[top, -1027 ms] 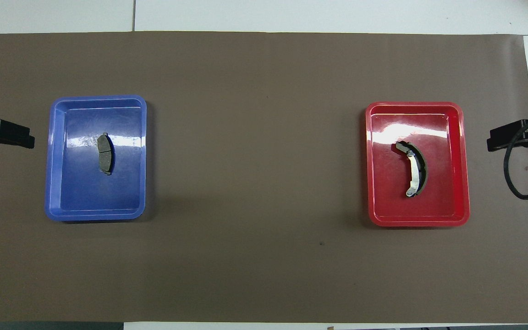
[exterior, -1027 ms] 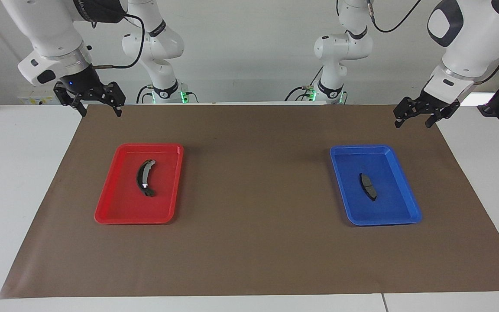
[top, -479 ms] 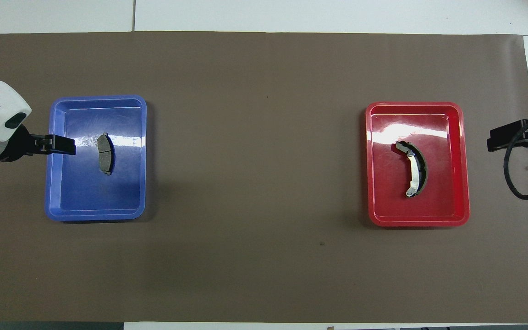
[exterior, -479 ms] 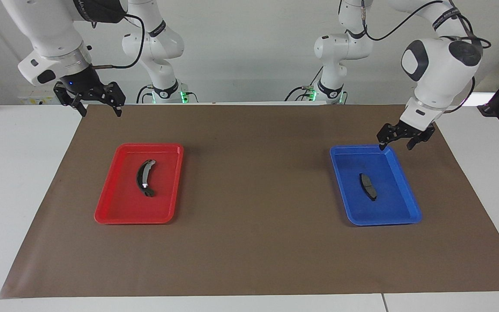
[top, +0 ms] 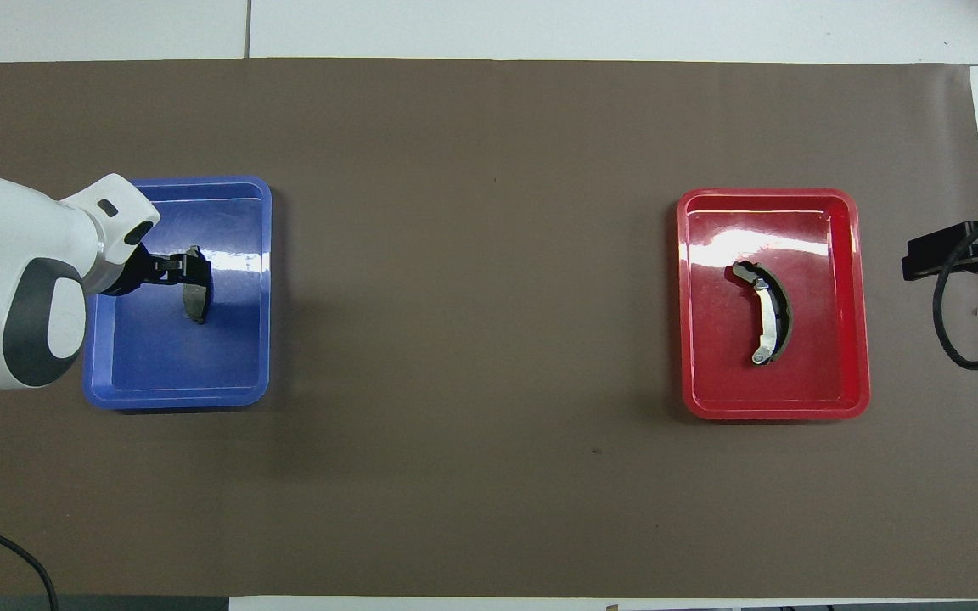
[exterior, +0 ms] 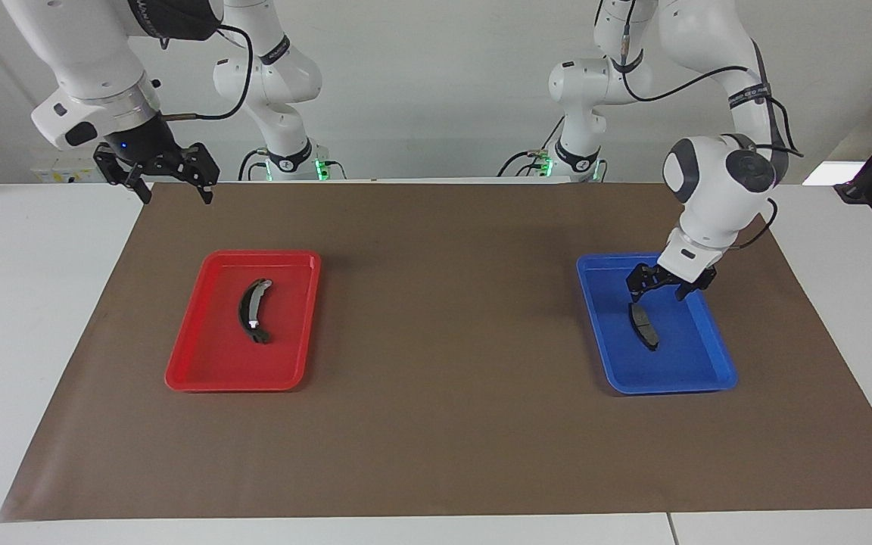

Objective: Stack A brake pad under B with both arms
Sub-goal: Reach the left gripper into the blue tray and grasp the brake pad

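— Where is the A brake pad [exterior: 643,326]?
— Flat in the blue tray [exterior: 697,378], toward the left arm's end of the tabletop. The left tool [exterior: 658,288] hangs just over it, fingers apart, gripping nothing.
— And B [exterior: 252,310]?
— In the red tray [exterior: 194,371]. The right tool [exterior: 173,194] waits over the brown mat's [exterior: 436,439] edge — fingers spread, empty.

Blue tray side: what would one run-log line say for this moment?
left gripper: open, over A brake pad in blue tray, not touching | right gripper: open, waiting | B: in red tray
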`<state>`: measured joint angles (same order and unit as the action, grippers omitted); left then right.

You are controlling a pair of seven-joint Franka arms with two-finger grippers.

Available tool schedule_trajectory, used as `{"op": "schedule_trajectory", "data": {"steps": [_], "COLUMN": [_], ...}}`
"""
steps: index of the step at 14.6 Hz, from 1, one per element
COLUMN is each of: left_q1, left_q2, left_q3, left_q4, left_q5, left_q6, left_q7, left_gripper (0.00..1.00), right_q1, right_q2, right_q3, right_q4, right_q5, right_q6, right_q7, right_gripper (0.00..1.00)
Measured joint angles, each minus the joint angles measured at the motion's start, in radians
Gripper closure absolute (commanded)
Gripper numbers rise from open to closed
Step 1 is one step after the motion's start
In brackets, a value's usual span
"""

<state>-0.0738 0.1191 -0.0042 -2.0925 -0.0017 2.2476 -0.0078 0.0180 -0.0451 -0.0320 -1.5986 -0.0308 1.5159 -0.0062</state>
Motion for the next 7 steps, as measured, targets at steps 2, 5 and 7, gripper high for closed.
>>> {"op": "schedule_trajectory", "data": {"steps": [2,5,7], "left_q1": [0.000,0.003,0.004], "left_q2": [0.017,0.032,0.045], "left_q3": [0.001,0.005,0.006], "left_q4": [-0.036,-0.067,-0.071], "left_q5": [0.000,0.000,0.000], "left_q6": [0.070,0.121,0.136], "left_q7": [-0.003,-0.003,-0.004], "left_gripper": [0.02,0.02,0.03], "right_q1": [0.000,0.000,0.000], "right_q2": [0.000,0.000,0.000], "right_q3": [0.000,0.000,0.000], "right_q4": [0.000,0.000,0.000], "right_q5": [0.000,0.000,0.000], "right_q6": [0.000,0.000,0.000], "right_q7": [0.000,0.000,0.000], "right_gripper": [0.00,0.00,0.00]}}
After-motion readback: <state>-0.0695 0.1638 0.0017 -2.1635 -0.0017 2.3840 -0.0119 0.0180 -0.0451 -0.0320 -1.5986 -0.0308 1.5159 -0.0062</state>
